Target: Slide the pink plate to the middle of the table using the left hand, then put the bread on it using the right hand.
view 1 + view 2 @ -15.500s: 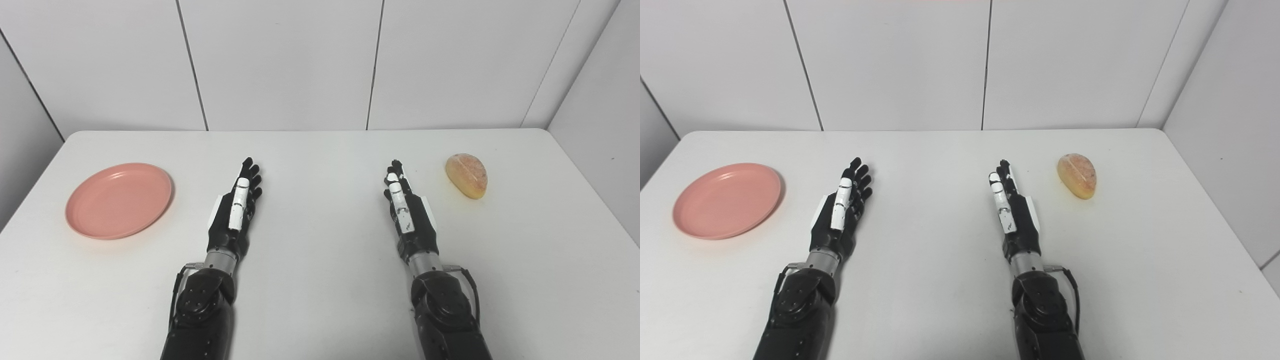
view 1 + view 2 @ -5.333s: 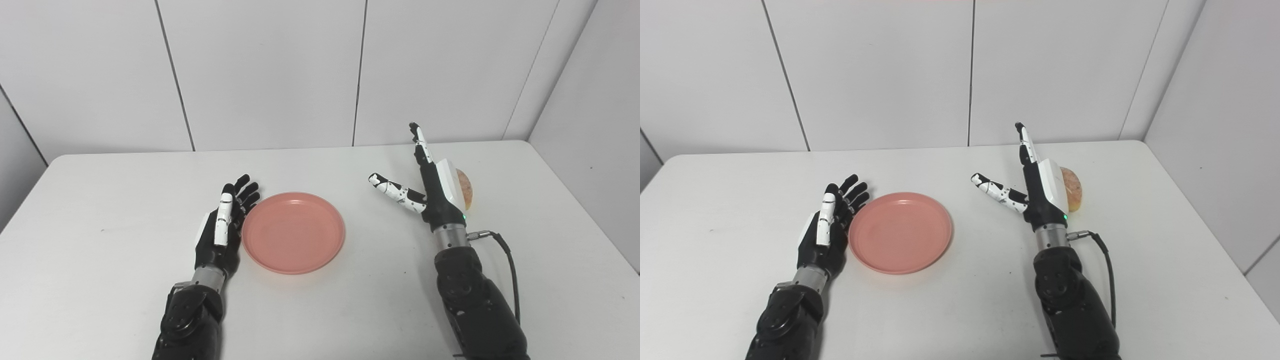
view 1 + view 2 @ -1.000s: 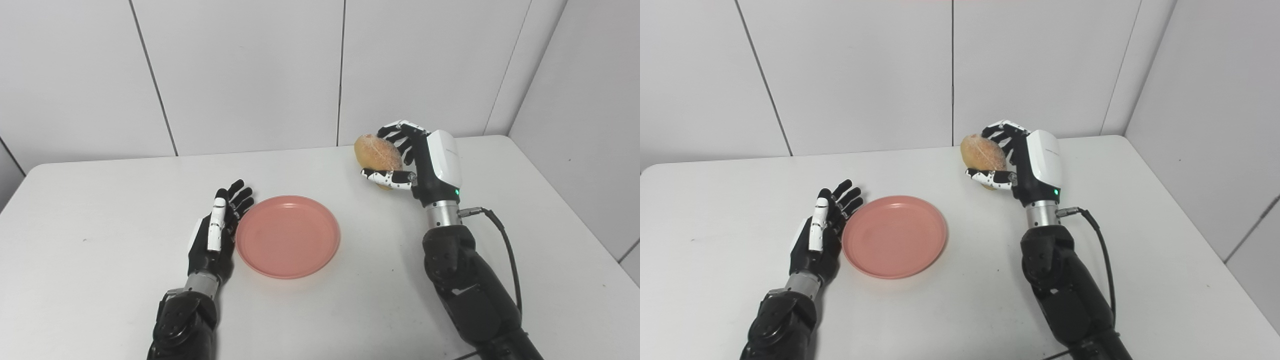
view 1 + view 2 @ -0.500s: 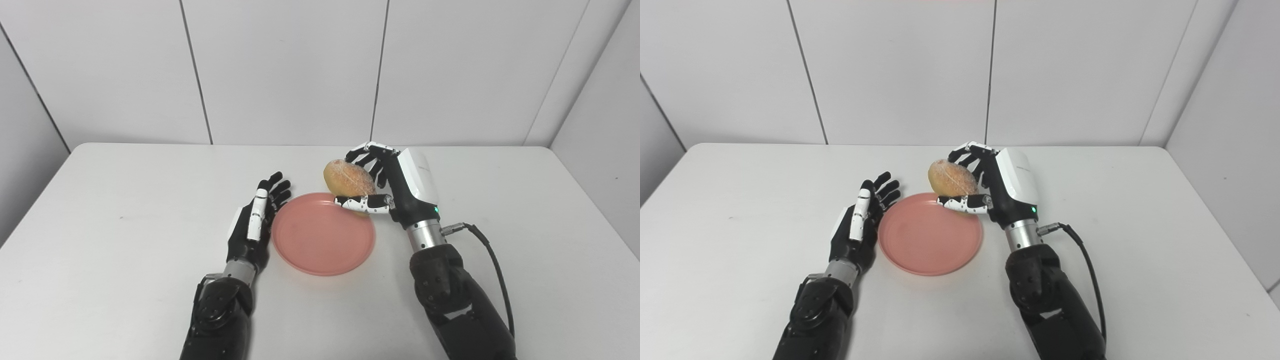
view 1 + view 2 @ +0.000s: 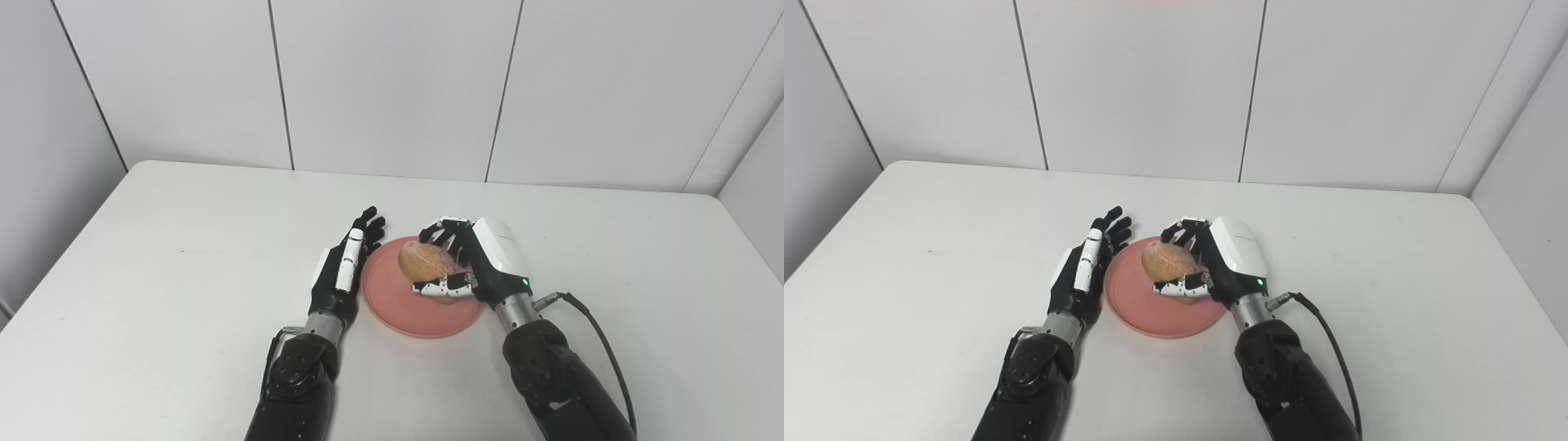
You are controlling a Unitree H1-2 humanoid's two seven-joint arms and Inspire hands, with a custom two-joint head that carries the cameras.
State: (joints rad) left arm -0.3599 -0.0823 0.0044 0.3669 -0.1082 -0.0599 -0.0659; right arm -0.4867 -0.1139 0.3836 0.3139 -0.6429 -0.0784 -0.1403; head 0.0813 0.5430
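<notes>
Half a second earlier the golden, oval crusty bread roll (image 5: pixel 427 262) was held above the 1 o'clock rim of the round pink plastic plate (image 5: pixel 392 306); it has since been carried inward and downward, so that it is now seen over the plate's middle, low enough that its underside may already be touching the plate, though contact cannot be confirmed from these views. The whole picture has also shifted, which is taken as head motion, not movement of the plate. The slide is judged finished, the plate lying near the middle of the white table (image 5: pixel 153 257), and only the release of the bread is judged to remain. The right hand (image 5: pixel 474 269) is posed at the plate's 3 o'clock side, palm turned toward 9 o'clock, its fingers (image 5: pixel 1181 229) curled over the far top of the roll and its thumb (image 5: pixel 442 286) pressed across the near side, so the bread is clasped between them. The left hand (image 5: pixel 1082 269) is laid at the plate's 9 o'clock rim, just beside it, holding nothing, with its fingers extended toward 12 o'clock and only slightly spread.
</notes>
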